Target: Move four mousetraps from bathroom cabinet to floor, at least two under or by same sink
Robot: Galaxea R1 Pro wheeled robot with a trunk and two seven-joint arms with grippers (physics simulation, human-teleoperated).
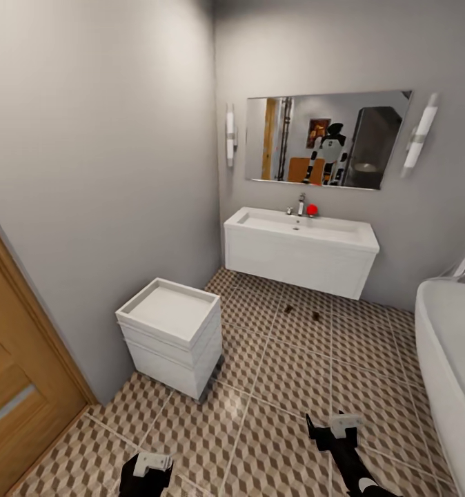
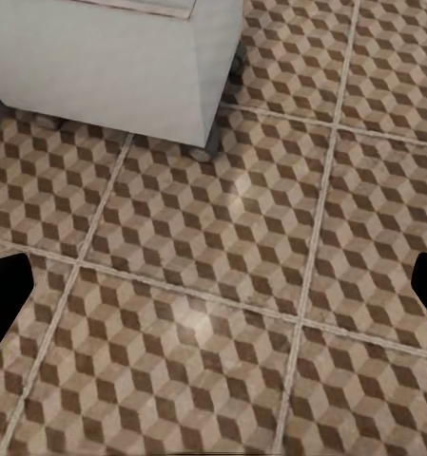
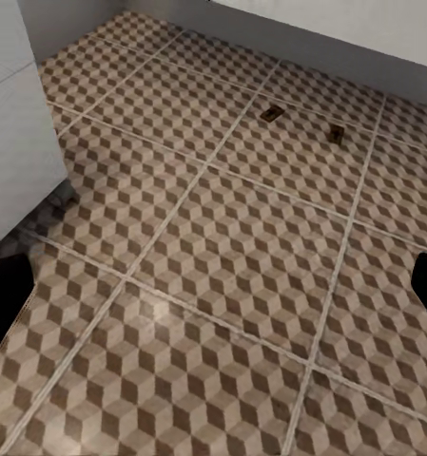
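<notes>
The floor spreads beneath both end effectors. The sink hangs well ahead of them. Two mousetraps lie on the tiles just before the sink, far ahead of the right end effector. Left end effector and right are spread, holding nothing.

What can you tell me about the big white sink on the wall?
The sink is a wide white rectangular basin with a boxy front, and it looks smooth and solid. It hangs on the grey back wall under a mirror, with open space beneath it above the patterned floor. A chrome tap stands at the back edge, and a small red thing sits beside it. Two small dark mousetraps lie on the tiles just in front, not touching the sink.
</notes>
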